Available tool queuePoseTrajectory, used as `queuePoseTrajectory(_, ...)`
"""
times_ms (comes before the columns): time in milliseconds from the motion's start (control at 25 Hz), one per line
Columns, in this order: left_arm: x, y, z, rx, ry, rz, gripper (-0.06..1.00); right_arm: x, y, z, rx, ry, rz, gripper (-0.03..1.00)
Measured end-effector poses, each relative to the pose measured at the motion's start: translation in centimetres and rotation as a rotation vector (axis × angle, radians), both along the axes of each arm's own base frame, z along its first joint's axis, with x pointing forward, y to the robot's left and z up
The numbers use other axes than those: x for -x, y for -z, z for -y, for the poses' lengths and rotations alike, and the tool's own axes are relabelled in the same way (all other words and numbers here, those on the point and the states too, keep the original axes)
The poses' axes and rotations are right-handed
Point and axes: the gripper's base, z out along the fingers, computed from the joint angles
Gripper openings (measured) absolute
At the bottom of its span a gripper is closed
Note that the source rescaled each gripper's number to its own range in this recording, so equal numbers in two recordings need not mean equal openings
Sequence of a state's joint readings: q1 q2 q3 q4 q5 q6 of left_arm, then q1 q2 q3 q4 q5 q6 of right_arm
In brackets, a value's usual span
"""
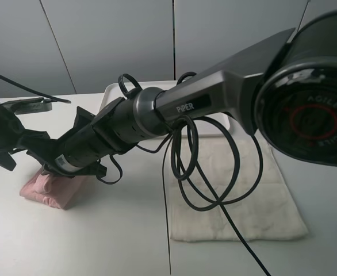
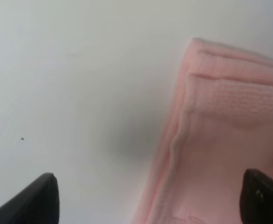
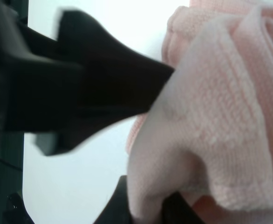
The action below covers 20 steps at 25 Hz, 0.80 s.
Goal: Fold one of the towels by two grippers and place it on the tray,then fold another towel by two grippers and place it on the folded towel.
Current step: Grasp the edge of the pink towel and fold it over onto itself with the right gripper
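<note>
The pink towel (image 1: 49, 192) lies bunched at the desk's (image 1: 99, 230) left, one fold pinched in the right gripper (image 3: 146, 210), seemingly for folding, while the left gripper (image 2: 150, 186) straddles its edge, fingers apart.

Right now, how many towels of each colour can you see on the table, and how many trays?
pink towel: 1
white towel: 1
white tray: 1
Total: 3
</note>
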<state>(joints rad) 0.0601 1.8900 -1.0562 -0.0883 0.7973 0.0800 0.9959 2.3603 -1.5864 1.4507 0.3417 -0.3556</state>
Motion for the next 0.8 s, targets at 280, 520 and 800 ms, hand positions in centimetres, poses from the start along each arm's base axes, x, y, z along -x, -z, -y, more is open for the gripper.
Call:
queuePoseTrajectory(280, -0.5, -3.9, 0.0, -0.002, 0.008, 0.068, 1.0, 0.0, 0.0, 0.0, 0.001, 0.001, 0.003, 0.06)
queuePoseTrajectory(520, -0.5, -5.8, 0.0, -0.002, 0.031, 0.08, 1.0, -0.2, 0.0, 0.0, 0.005, 0.015, 0.014, 0.09)
queuePoseTrajectory(800, -0.9, -7.8, 0.0, -0.006, 0.034, 0.132, 1.0, -0.1, -0.1, -0.1, -0.011, 0.026, 0.009, 0.52)
